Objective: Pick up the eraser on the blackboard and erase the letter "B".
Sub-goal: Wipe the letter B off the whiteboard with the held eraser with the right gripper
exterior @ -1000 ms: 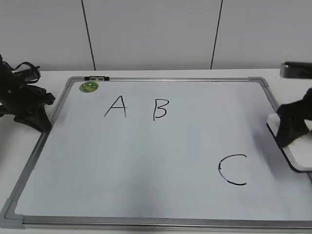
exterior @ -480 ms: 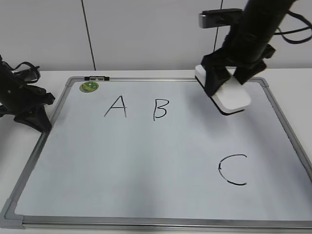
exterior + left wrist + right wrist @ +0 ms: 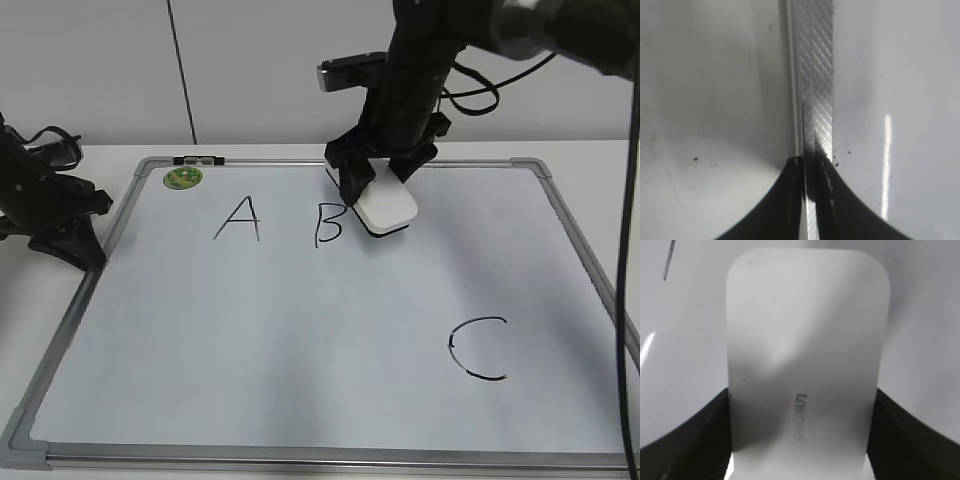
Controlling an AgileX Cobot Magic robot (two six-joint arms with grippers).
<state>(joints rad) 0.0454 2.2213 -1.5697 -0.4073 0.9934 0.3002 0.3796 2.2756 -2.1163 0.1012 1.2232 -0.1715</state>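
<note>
The blackboard [image 3: 300, 330] is a white dry-erase board with a silver frame and a green sticker [image 3: 183, 178]. The black letter "B" [image 3: 326, 226] stands between an "A" [image 3: 238, 218] and a "C" [image 3: 478, 348]. My right gripper [image 3: 380, 190] is shut on the white eraser [image 3: 386, 208], which is just right of the "B", at its edge. In the right wrist view the eraser [image 3: 805, 355] fills the space between the jaws [image 3: 800, 440]. My left gripper [image 3: 75, 240] rests at the board's left edge, its jaws [image 3: 812, 165] shut over the frame strip.
The board's metal frame [image 3: 815, 85] runs under the left gripper. A white wall with dark seams stands behind the table. The right arm and its cables [image 3: 470, 90] hang over the board's upper middle.
The right arm has carried the eraser from the board's right edge up and leftward across the board to beside the "B". The left arm has not moved.
</note>
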